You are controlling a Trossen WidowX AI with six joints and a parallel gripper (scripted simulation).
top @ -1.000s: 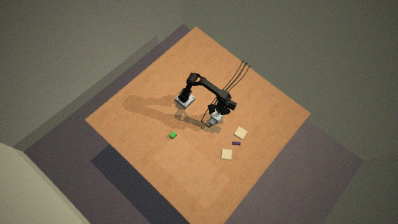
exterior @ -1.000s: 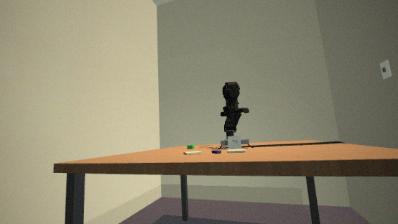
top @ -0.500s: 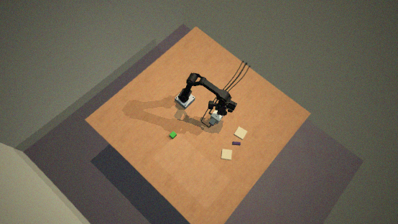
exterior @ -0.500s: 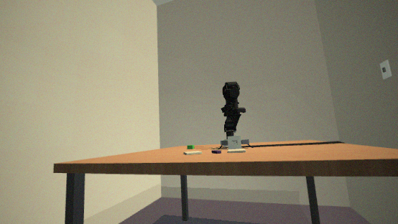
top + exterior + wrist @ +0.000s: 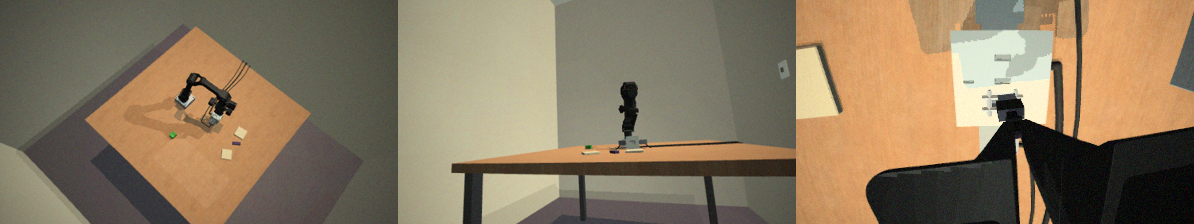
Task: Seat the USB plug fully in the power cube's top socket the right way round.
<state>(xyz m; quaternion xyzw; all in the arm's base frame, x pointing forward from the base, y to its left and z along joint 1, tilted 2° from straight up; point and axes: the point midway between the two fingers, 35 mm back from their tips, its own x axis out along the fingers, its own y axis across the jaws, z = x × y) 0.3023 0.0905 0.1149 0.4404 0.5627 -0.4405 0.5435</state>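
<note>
Above one power cube (image 5: 1002,75), nearly shut jaws pinch one USB plug (image 5: 1009,107); two cream tiles (image 5: 241,132) lie nearby.

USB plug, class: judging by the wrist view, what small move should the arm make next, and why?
Probably press straight down. The pincer is shut on the USB plug, which sits over the socket on the power cube; whether it is fully seated cannot be told.
</note>
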